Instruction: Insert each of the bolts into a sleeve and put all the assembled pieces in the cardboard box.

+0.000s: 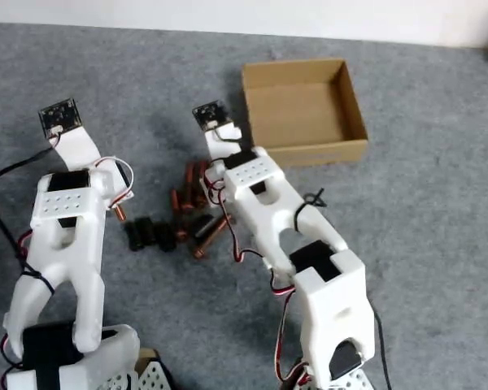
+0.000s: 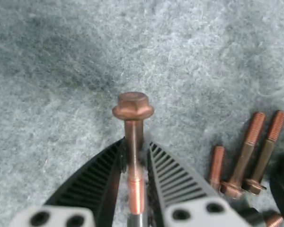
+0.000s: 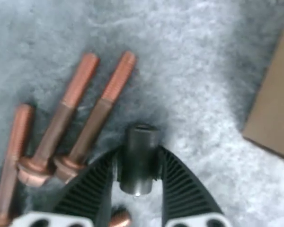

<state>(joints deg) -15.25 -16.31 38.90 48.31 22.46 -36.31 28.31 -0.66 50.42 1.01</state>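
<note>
My left gripper (image 2: 134, 153) is shut on a copper bolt (image 2: 133, 109), whose hex head sticks out past the fingertips above the grey carpet. In the high view that bolt (image 1: 119, 212) pokes out beside the left arm. My right gripper (image 3: 138, 163) is shut on a short black sleeve (image 3: 139, 151) with its open end facing outward, close beside loose copper bolts (image 3: 80, 118). In the high view the right gripper (image 1: 215, 174) sits at the edge of the bolt pile (image 1: 189, 188). The cardboard box (image 1: 305, 145) stands open just beyond and to the right.
Several black sleeves (image 1: 150, 235) and another bolt (image 1: 211, 236) lie on the carpet between the two arms. Three loose bolts (image 2: 246, 153) lie off to one side of the left gripper. A box edge (image 3: 274, 109) is close to the right gripper.
</note>
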